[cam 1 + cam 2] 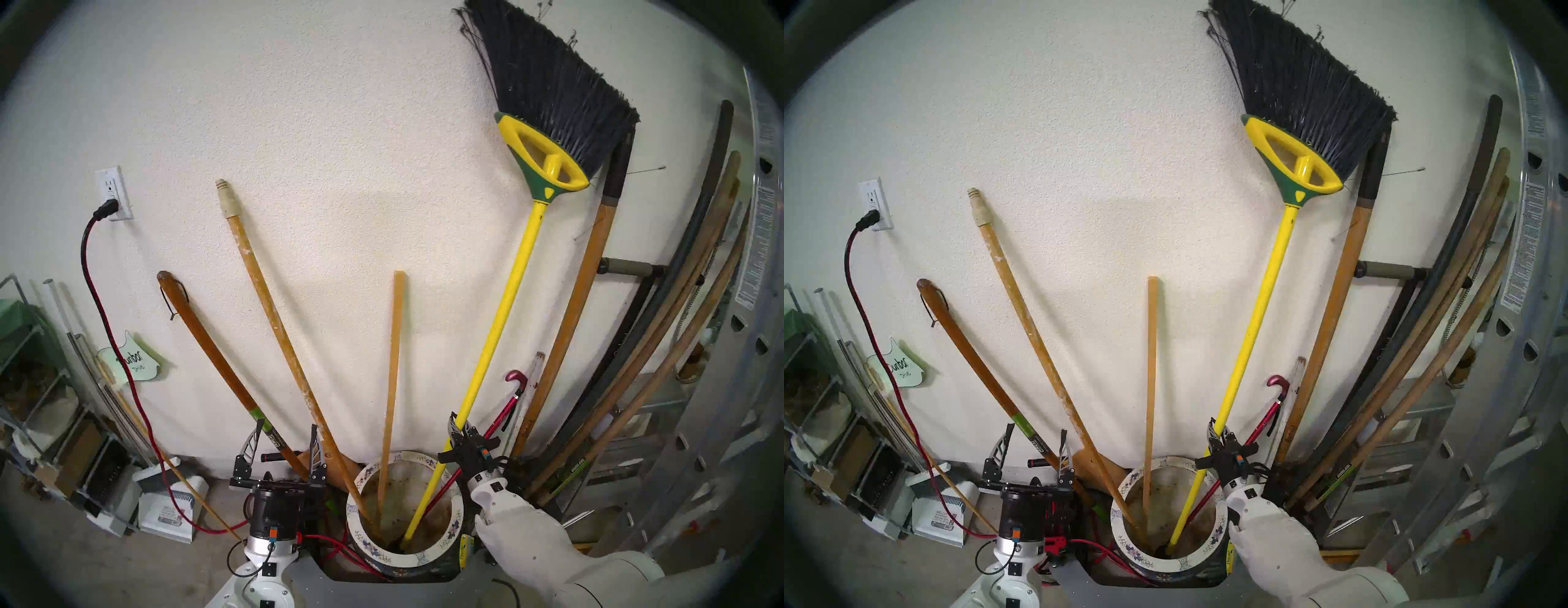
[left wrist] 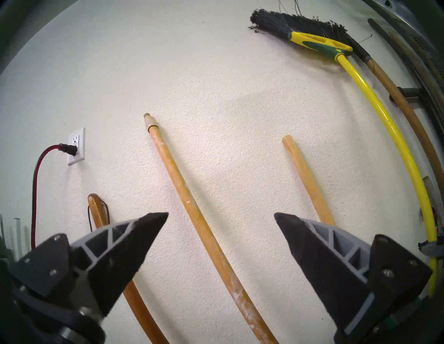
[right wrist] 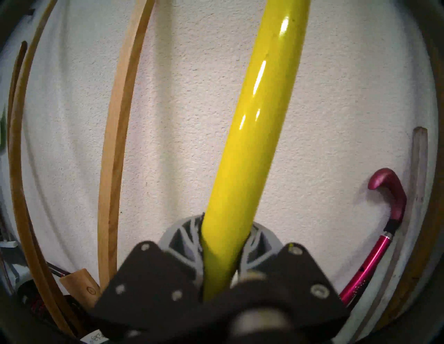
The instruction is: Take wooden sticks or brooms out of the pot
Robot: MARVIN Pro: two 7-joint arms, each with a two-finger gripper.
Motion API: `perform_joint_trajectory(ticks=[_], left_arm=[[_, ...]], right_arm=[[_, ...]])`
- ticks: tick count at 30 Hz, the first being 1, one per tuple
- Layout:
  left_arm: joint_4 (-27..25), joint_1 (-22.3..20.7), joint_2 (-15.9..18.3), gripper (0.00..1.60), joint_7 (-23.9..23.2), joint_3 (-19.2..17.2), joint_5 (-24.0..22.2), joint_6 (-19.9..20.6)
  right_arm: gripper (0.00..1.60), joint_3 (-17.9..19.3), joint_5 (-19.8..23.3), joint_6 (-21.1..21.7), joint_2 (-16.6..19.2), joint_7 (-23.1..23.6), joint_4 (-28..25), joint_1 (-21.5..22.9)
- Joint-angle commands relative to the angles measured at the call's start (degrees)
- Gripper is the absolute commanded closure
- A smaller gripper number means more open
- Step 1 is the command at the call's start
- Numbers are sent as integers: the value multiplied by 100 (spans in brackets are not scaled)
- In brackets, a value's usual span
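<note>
Textured white wall (image 1: pixel 318 127) (outlet (image 1: pixel 113 193) at left), grey concrete floor (image 1: pixel 85 564).

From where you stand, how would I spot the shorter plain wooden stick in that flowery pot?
Find the round pot with the white flowered rim on the floor by the wall. Of the sticks rising from it, the slat stands nearly upright in the middle, between the longer round pole and the yellow broom. It alone is thin, square-edged and bare at the top.
</note>
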Motion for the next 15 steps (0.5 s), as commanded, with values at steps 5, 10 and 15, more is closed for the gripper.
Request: perform_joint_trajectory(ticks=[5, 10, 15], left_arm=[[126, -331, -19, 0, -18, -9, -84, -103], [141, -370, 34, 0, -26, -70, -99, -159], [82, -348, 126, 0, -67, -125, -49, -238]], right_arm=[[160, 26, -63, -726, 467, 342, -506, -494], [160, 18, -144, -726, 508, 436, -957, -799], [160, -1, -191, -726, 535, 568, -1423, -1117]])
